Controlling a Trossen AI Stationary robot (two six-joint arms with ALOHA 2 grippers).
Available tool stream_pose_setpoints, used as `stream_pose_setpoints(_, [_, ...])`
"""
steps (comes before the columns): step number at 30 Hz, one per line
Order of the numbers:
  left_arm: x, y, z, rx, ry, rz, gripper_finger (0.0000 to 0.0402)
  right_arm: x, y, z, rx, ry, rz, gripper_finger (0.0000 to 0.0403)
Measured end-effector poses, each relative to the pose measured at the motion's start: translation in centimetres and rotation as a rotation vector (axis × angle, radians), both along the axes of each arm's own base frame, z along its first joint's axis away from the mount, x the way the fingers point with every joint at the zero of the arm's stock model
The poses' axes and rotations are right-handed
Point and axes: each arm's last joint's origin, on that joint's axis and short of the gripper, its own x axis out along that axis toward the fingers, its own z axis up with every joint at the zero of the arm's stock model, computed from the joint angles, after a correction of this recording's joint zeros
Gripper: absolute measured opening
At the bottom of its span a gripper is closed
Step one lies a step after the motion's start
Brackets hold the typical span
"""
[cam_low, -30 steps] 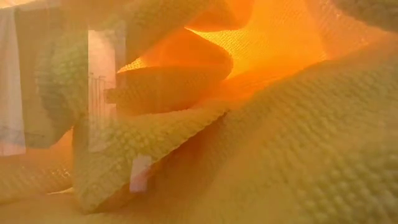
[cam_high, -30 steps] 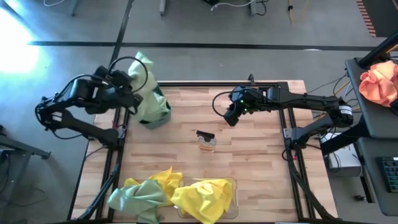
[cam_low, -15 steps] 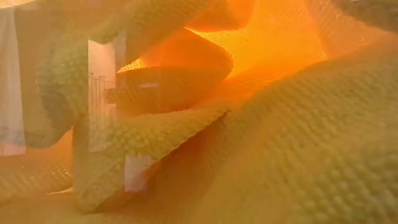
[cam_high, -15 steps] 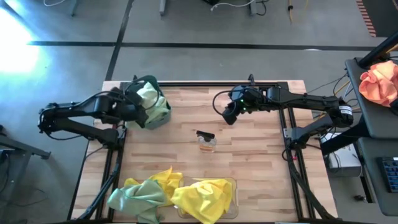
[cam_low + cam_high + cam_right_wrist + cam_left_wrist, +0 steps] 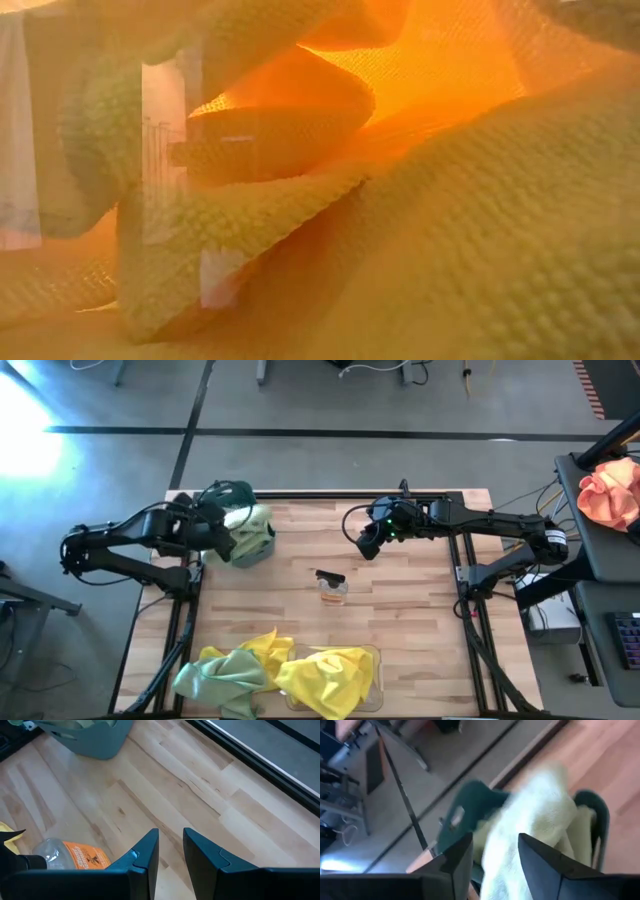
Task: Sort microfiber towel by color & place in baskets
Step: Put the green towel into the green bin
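Observation:
A teal-blue basket (image 5: 256,550) stands at the table's far left, with a pale green towel (image 5: 254,520) bunched inside it. My left gripper (image 5: 220,532) is open at the basket's left side. Its fingers (image 5: 462,855) stand apart over the towel (image 5: 535,810) and the teal rim (image 5: 470,800). My right gripper (image 5: 366,548) hovers open over bare wood at the far middle, with nothing between its fingers (image 5: 170,832). A clear basket (image 5: 372,656) at the near edge holds a yellow towel (image 5: 325,678). Green and yellow towels (image 5: 228,670) lie piled beside it. My left gripper stands open above the pale green towel in the teal basket, reaching in from the table's left. Whether either finger touches the cloth, I cannot tell.
A small amber-and-black bottle (image 5: 333,590) lies mid-table and also shows in the right wrist view (image 5: 75,855). An orange-pink cloth (image 5: 610,495) sits on a stand off the table's right. A yellow towel (image 5: 420,230) fills the low view. Bare wood lies between the baskets.
My left gripper has come down and toward the near edge, to the teal basket. The pale green towel, which stood tall above the basket's far rim a second ago, has sunk into the basket and lies bunched there.

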Motion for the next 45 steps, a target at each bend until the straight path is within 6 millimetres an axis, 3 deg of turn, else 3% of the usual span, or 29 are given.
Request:
stream_pose_setpoints(5, [-0.6, 0.1, 2.3, 0.007, -0.064, 0.012, 0.0157, 0.0, 0.0, 0.0, 0.004, -0.005, -0.005, 0.0082])
stream_pose_setpoints(9, [-0.7, -0.2, 2.9, -0.132, -0.144, -0.002, 0.0157, 0.0, 0.0, 0.0, 0.011, -0.009, -0.014, 0.0082])
stream_pose_setpoints(15, [0.1, -1.5, 1.4, -0.577, -0.179, -0.065, 0.0158, 0.0, 0.0, 0.0, -0.008, 0.001, 0.010, 0.0082])
stream_pose_setpoints(22, [1.0, -3.7, -1.0, -0.833, -0.129, -0.049, 0.0158, 0.0, 0.0, 0.0, -0.029, 0.013, 0.036, 0.0082])
stream_pose_setpoints(32, [2.9, -9.5, -2.3, -0.986, -0.128, -0.052, 0.0158, 0.0, 0.0, -0.1, -0.043, 0.029, 0.060, 0.0082])
stream_pose_setpoints(40, [2.4, -15.0, -4.2, -1.001, -0.003, -0.013, 0.0158, -0.2, 0.3, -0.3, -0.024, 0.060, 0.058, 0.0082])
stream_pose_setpoints(45, [1.7, -17.5, -5.2, -0.982, 0.057, -0.019, 0.0158, -0.1, 0.9, -0.3, 0.008, 0.046, 0.038, 0.0082])
